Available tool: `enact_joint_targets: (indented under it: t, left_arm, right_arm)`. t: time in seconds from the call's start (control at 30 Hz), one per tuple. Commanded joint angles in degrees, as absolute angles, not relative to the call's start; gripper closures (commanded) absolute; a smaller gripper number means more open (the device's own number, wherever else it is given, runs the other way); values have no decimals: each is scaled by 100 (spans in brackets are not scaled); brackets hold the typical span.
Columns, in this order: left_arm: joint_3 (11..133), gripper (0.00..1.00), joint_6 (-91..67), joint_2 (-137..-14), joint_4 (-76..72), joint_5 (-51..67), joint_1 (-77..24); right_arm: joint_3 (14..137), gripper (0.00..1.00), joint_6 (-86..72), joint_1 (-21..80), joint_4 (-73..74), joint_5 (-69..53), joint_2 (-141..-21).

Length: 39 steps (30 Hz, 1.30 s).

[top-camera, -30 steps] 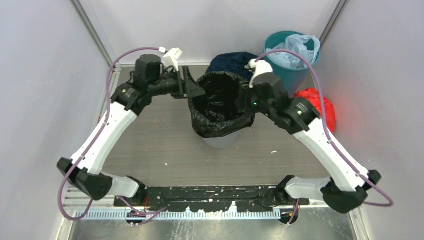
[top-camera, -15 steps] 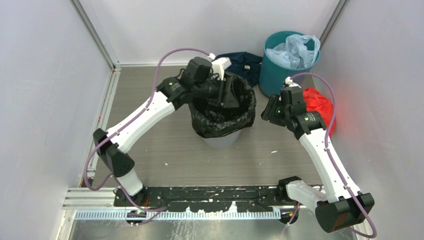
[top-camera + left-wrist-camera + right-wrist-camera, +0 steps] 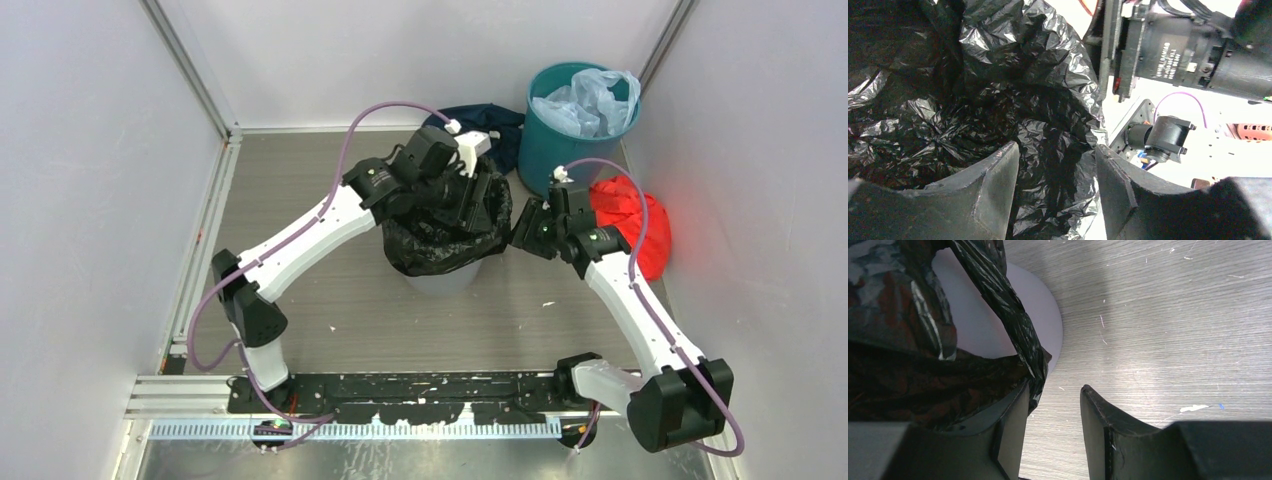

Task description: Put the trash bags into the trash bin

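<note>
The black trash bag (image 3: 430,245) lines the light grey trash bin (image 3: 440,282) in the middle of the floor, its crinkled edge folded over the rim. My left gripper (image 3: 486,205) reaches across the bin's mouth to its right rim. In the left wrist view its jaws (image 3: 1057,147) stand apart, with the bag's (image 3: 998,100) plastic in the gap. My right gripper (image 3: 526,236) hangs just outside the bin's right side. It is open (image 3: 1054,390) over bare floor, the bag's edge at the inner side of its left finger and the bin's wall (image 3: 993,315) beyond.
A teal bin (image 3: 580,135) holding a pale blue plastic bag (image 3: 590,100) stands at the back right. A red cloth bundle (image 3: 645,225) lies right of my right arm. Dark navy cloth (image 3: 470,120) lies behind the grey bin. Walls close in on both sides.
My left arm swung from the bin's left rim across to its right rim, jaws widening. My right gripper came off the right rim and now sits outside the bin.
</note>
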<state>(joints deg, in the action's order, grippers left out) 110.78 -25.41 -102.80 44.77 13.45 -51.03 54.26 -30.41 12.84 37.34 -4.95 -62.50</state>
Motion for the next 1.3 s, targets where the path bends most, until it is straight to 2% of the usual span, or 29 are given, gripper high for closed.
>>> enact_joint_targets:
  t: [0.0,0.27,0.6,0.7,0.77,0.83,0.9,1.1,1.27]
  left_arm:
    - [11467,41,-2357,-10231,4544,1177,-5180]
    - [12129,40,-2133,-10702,4946,937,-5447]
    - [12389,41,-1952,-11138,5214,527,-5598]
    - [12476,41,-1925,-11263,5288,394,-5607]
    - [12485,46,-1925,-11278,5308,360,-5607]
    - [12468,58,-1922,-11269,5338,332,-5604]
    - [12435,64,-1916,-11216,5361,335,-5602]
    - [12156,66,-1929,-10967,5326,391,-5605]
    - [11901,67,-1960,-10771,5205,470,-5605]
  right_arm:
    - [5373,52,-3119,1239,3261,-650,-6348]
    - [5353,55,-3173,1214,3060,-672,-6568]
    - [5250,65,-3197,1180,2985,-633,-6574]
    - [5208,71,-3224,1178,2911,-657,-6596]
    - [5182,74,-3242,1180,2861,-685,-6633]
    - [5141,81,-3252,1184,2814,-711,-6678]
    - [5082,84,-3260,1179,2755,-733,-6706]
    - [4790,91,-3395,1185,2446,-949,-6791]
    - [4611,91,-3540,1179,2156,-1344,-6968]
